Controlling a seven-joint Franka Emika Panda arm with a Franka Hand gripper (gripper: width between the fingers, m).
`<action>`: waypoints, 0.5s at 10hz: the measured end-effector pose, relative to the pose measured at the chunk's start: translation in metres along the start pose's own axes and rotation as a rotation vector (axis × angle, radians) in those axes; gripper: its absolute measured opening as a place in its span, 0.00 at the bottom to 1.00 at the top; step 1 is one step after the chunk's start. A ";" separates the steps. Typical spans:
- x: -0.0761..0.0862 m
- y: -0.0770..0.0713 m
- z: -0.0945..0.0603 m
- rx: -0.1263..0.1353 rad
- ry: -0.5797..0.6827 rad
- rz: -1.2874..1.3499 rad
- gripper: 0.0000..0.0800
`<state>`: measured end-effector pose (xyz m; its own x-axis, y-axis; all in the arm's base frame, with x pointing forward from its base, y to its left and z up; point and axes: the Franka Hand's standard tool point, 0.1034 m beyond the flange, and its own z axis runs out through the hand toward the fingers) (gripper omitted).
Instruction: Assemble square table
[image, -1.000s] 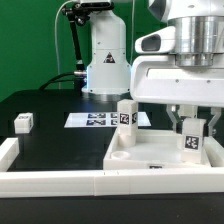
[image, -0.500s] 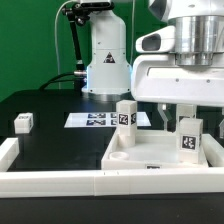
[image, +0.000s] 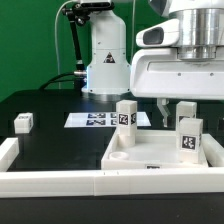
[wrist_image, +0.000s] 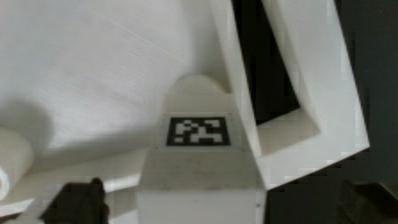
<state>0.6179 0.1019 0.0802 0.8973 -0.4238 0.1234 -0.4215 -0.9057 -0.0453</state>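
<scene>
Jaws are spread wide now and holding nothing: the gripper has let go of the right-hand leg but still has its fingers on either side of it, where a second ago the fingers were down around that leg and pinching it. In the exterior view a fingertip shows to the left of the leg, about level with its top, with clear air between, and in the wrist view the leg sits dead centre below the camera, dark finger pads well out to either side, not touching. So I'd read this as leg number three planted: it stands upright by itself at the right side of the square tabletop, which lies rim-up at the near right of the table. Another leg stands upright at the slab's far left corner. A third leg lies loose far off to the exterior view's left, and the marker board is behind the slab. A fourth leg stands upright at the slab's right side, just behind the right-hand one. Can't tell if the legs are fully seated.
</scene>
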 end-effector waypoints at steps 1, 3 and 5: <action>0.000 0.000 0.000 0.000 0.000 0.000 0.81; 0.000 0.000 -0.001 -0.001 0.001 -0.023 0.81; -0.001 0.003 -0.014 0.005 0.007 -0.167 0.81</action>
<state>0.6135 0.0998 0.0933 0.9540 -0.2670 0.1364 -0.2656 -0.9637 -0.0286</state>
